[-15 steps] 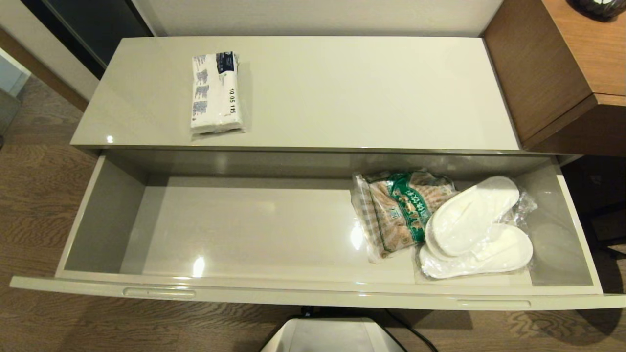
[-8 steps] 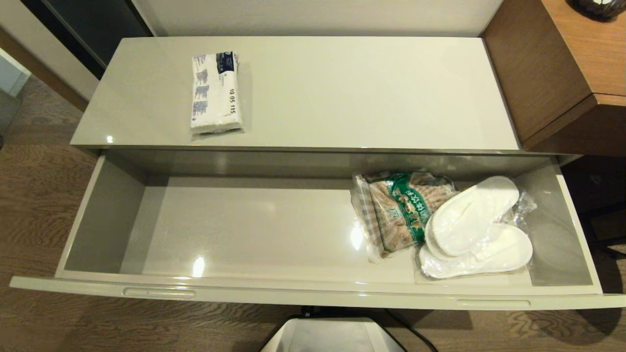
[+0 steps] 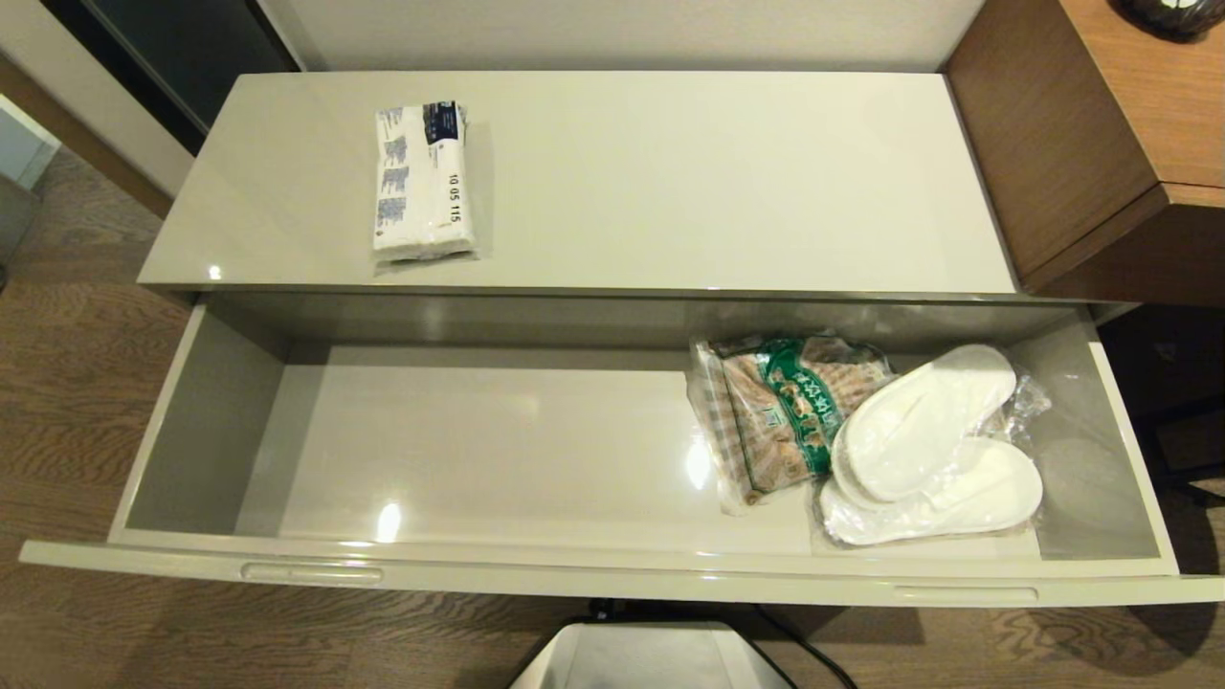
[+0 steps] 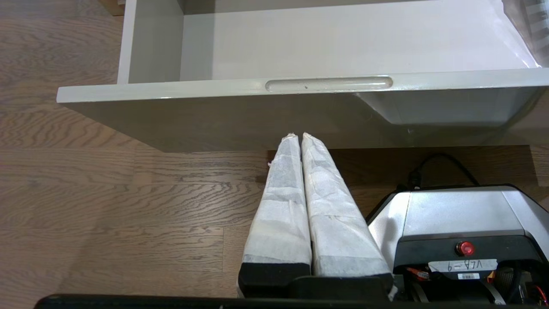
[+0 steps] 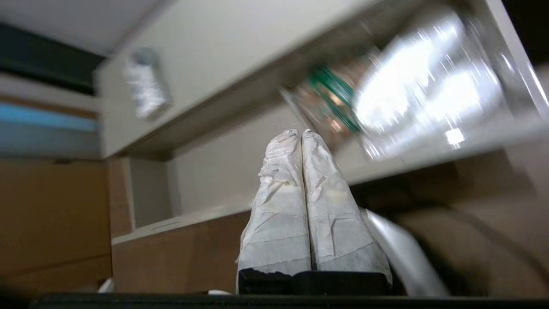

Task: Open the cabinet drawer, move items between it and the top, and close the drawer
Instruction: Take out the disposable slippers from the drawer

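Drawer [image 3: 206,431] pulled fully out from under cabinet [image 3: 536,308]; left and middle bare, right end holding two things: slippers [image 3: 933,450] in clear plastic, overlapping a checked brown pack [image 3: 780,416] with a green band. Print on that band too small to read. On the top [image 3: 718,182], well beyond the drawer: white pack [image 3: 421,182], long axis running front to back, digits "10 05 115" along its right edge.

Left gripper [image 4: 298,137] pressed shut on nothing, just short of the drawer's face, below one oblong recess [image 4: 328,83]. Beside it, robot base [image 4: 454,223] with a label reading "VLA-9".

Right gripper [image 5: 300,134] likewise pinched shut and empty, slippers and brown pack ahead of its tips, blurred.
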Available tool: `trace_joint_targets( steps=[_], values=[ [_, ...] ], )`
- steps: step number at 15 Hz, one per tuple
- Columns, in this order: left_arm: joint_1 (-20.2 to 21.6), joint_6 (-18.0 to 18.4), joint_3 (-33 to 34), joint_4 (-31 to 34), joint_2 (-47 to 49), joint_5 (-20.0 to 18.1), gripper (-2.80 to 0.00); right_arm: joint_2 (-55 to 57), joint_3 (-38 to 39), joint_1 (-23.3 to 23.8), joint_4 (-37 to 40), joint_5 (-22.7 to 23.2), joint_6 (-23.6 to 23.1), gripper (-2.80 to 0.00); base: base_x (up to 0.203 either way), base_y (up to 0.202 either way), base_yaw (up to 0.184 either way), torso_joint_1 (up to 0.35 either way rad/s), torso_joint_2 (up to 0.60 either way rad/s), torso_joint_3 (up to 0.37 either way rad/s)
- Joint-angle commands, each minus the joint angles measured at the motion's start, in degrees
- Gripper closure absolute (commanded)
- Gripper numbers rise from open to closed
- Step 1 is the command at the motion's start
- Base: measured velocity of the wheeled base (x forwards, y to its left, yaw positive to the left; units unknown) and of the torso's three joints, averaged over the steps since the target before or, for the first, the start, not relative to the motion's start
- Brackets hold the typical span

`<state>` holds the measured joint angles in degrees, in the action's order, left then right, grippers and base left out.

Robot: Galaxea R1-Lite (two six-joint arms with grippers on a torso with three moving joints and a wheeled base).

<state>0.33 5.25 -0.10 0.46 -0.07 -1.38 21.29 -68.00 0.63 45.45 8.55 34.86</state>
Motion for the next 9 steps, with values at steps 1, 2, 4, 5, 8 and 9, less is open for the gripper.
trace_joint_targets(
  steps=[1,2,4,5,8,9],
  values=[
    [0.02,0.02,0.01,-0.02,0.07,-0.03,0.00,12.99,-1.85,0.30,5.54,-2.45,1.55,0.00,0.000,0.000,0.000,0.000,0.00,0.000],
    [0.02,0.02,0.01,-0.02,0.07,-0.03,0.00,17.02,-1.55,0.31,7.27,-2.90,1.76,0.00,0.000,0.000,0.000,0.000,0.00,0.000],
    [0.02,0.02,0.01,-0.02,0.07,-0.03,0.00,25.57,0.51,0.24,7.28,-3.05,2.13,0.00,0.000,0.000,0.000,0.000,0.00,0.000],
    [0.02,0.02,0.01,-0.02,0.07,-0.03,0.00,29.68,1.49,0.17,6.43,-2.94,2.47,0.00,0.000,0.000,0.000,0.000,0.00,0.000],
    [0.02,0.02,0.01,-0.02,0.07,-0.03,0.00,44.15,3.39,-0.82,-2.22,-2.49,3.13,0.00,0.000,0.000,0.000,0.000,0.00,0.000],
    [0.02,0.02,0.01,-0.02,0.07,-0.03,0.00,49.12,3.58,-1.45,-6.07,-2.46,3.61,0.00,0.000,0.000,0.000,0.000,0.00,0.000]
  ],
)
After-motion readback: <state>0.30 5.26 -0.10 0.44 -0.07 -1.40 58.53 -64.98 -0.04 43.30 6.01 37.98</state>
